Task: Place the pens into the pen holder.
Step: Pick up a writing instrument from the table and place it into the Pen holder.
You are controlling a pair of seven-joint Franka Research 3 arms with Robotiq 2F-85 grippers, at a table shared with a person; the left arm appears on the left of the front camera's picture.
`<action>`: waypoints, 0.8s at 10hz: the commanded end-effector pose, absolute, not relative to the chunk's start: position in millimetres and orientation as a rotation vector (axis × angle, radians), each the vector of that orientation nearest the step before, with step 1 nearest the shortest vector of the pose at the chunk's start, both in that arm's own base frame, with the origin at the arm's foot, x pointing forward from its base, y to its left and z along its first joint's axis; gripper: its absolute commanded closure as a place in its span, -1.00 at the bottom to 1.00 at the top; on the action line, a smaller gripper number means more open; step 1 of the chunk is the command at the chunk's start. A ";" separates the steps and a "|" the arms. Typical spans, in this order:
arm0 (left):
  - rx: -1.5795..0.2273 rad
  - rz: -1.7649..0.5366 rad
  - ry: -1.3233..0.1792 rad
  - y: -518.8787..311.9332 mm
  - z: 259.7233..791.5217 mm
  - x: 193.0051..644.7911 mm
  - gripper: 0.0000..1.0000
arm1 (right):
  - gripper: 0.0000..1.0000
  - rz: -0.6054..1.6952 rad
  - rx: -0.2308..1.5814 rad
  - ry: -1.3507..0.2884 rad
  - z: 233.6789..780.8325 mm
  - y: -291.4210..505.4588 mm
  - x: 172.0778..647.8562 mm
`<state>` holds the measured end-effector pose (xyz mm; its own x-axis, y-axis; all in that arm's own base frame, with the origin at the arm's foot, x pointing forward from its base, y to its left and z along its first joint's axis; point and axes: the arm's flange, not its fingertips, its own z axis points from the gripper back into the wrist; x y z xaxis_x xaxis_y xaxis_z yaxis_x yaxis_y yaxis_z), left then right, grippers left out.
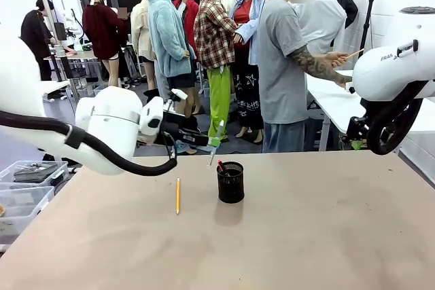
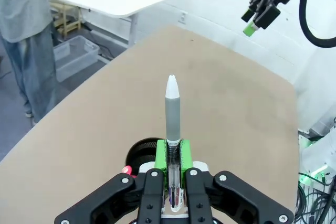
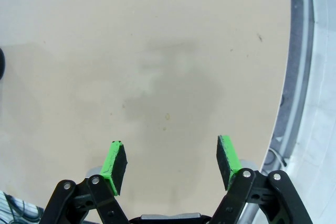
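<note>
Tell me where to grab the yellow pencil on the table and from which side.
Probably best to grip the yellow pencil at mid-shaft, coming straight down from above with the jaws across its thin width. It lies flat on the table, running near to far, apart from the pen holder, with bare surface either side.

Bench (image 1: 306, 236): one, light tan matte top with faint scuffs and small dark specks.
Yellow pencil (image 1: 178, 195): one, lying flat on the top, left of centre, its length running toward the far side.
Pen holder (image 1: 230, 182): one, black mesh cup, standing upright near centre, just right of the pencil, apart from it.
</note>
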<state>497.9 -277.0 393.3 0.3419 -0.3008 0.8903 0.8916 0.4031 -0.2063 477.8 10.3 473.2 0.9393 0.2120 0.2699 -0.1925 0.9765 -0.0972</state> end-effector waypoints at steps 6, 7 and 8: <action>-0.712 -0.879 -0.963 -333.8 376.7 540.0 1.00 | -0.72 0.198 -0.098 -0.276 471.5 12.2 475.8; -0.716 -0.889 -0.941 -338.5 372.4 539.4 1.00 | -0.72 0.198 -0.098 -0.276 471.5 12.2 475.8; -0.726 -0.894 -0.939 -341.6 368.7 535.9 1.00 | -0.72 0.198 -0.098 -0.276 471.5 12.2 475.8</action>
